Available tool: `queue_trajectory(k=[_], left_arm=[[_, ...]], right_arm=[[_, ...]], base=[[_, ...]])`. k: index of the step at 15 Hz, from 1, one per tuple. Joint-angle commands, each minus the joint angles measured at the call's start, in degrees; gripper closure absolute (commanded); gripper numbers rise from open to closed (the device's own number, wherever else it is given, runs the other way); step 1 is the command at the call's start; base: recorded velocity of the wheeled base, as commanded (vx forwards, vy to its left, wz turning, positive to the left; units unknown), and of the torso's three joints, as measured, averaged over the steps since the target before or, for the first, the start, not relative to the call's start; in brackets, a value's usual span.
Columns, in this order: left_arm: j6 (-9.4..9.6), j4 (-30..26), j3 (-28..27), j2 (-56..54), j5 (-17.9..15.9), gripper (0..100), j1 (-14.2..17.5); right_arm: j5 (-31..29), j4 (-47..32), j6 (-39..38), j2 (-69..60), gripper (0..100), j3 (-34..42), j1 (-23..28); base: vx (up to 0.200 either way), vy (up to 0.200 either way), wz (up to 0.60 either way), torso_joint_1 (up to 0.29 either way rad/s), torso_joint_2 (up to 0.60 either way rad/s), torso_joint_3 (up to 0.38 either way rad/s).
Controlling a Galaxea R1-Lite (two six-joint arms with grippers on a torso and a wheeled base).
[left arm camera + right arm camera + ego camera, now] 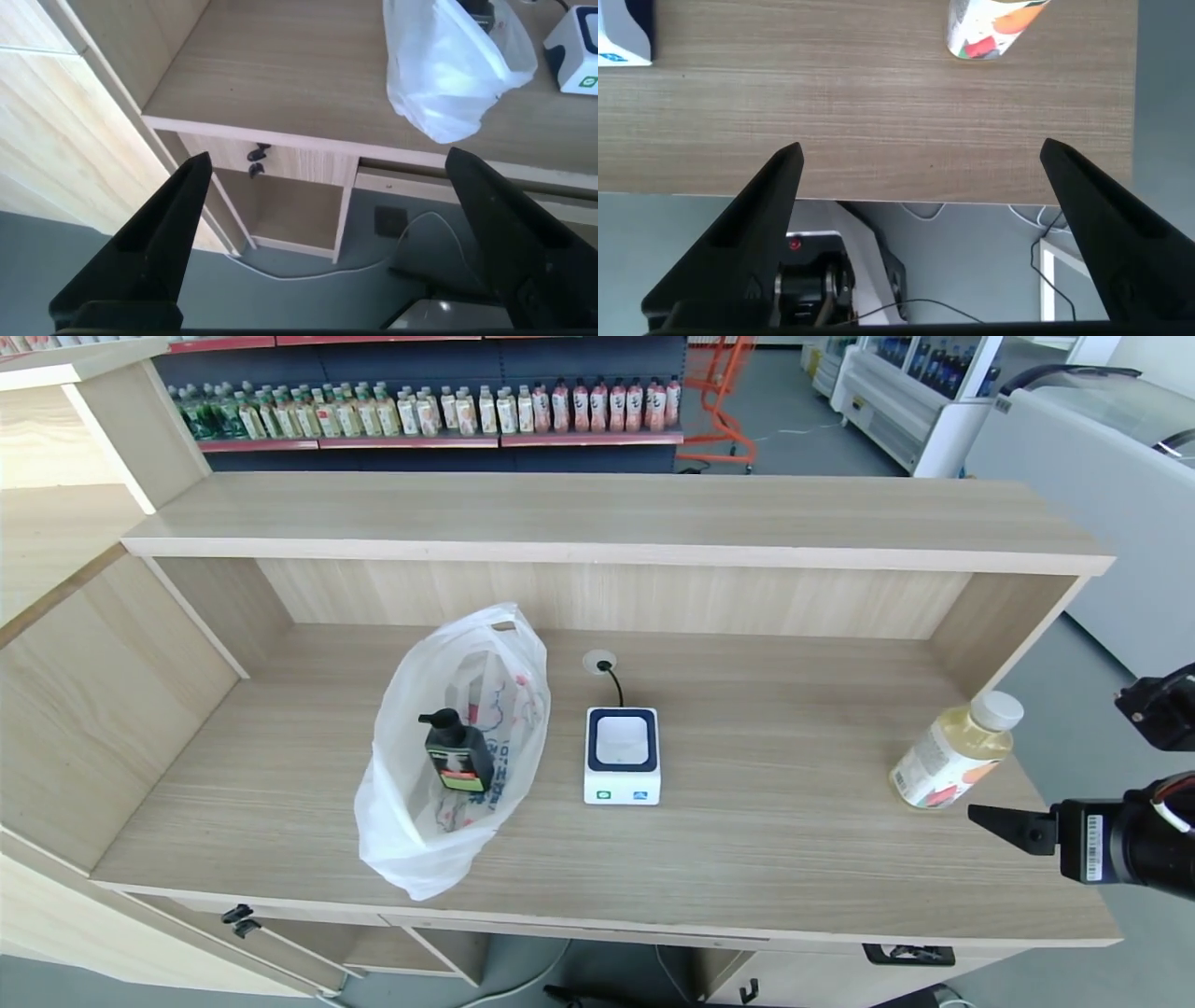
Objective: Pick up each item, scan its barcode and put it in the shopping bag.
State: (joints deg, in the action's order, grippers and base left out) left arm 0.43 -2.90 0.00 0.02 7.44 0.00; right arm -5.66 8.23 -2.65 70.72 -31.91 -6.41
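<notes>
A white plastic shopping bag [439,821] lies open on the wooden counter [766,840], left of centre. A black pump bottle [457,753] rests inside it. The white barcode scanner [622,754] sits mid-counter, window up. A pale yellow drink bottle [952,753] with a white cap stands near the counter's right end. My right gripper [1050,770] hovers open and empty just off the front right edge, close to that bottle [994,23]. In the right wrist view, the gripper [920,149] spans the counter's front edge. My left gripper [329,157] hangs open and empty before the counter's left front corner, the bag [448,65] beyond it.
A raised back shelf [616,518] and side walls enclose the counter on three sides. The scanner's cable [614,686] runs to a hole behind it. Keys [257,159] hang under the left front edge. Store shelves with bottles and freezers stand farther back.
</notes>
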Motion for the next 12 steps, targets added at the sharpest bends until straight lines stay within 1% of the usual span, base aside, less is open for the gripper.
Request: queue_trajectory(k=[1,5,7,10,12], left_arm=[[0.01,0.0,0.0,0.0,0.0,0,0.0],[-0.08,0.0,0.0,0.0,0.0,0,0.0],[-0.08,0.0,0.0,0.0,0.0,0,0.0],[-0.08,0.0,0.0,0.0,0.0,0,0.0],[-0.08,0.0,0.0,0.0,0.0,0,0.0]], right_arm=[[-0.1,0.0,-0.1,-0.2,0,0.6,0.0],[-1.1,0.2,0.0,0.2,0,0.9,0.7],[-0.8,0.5,-0.3,1.7,0,0.0,0.4],[-1.0,0.6,-4.5,5.6,0,-2.3,0.3],[-1.1,2.5,-4.7,7.9,0,-2.4,0.3]], base=[[0.000,-0.200,0.00,-0.002,0.00,-0.002],[0.000,-0.200,0.00,0.002,0.00,0.005],[0.000,0.000,0.00,0.000,0.00,0.000],[0.000,0.000,0.00,0.000,0.00,0.000],[0.000,0.000,0.00,0.000,0.00,0.000]])
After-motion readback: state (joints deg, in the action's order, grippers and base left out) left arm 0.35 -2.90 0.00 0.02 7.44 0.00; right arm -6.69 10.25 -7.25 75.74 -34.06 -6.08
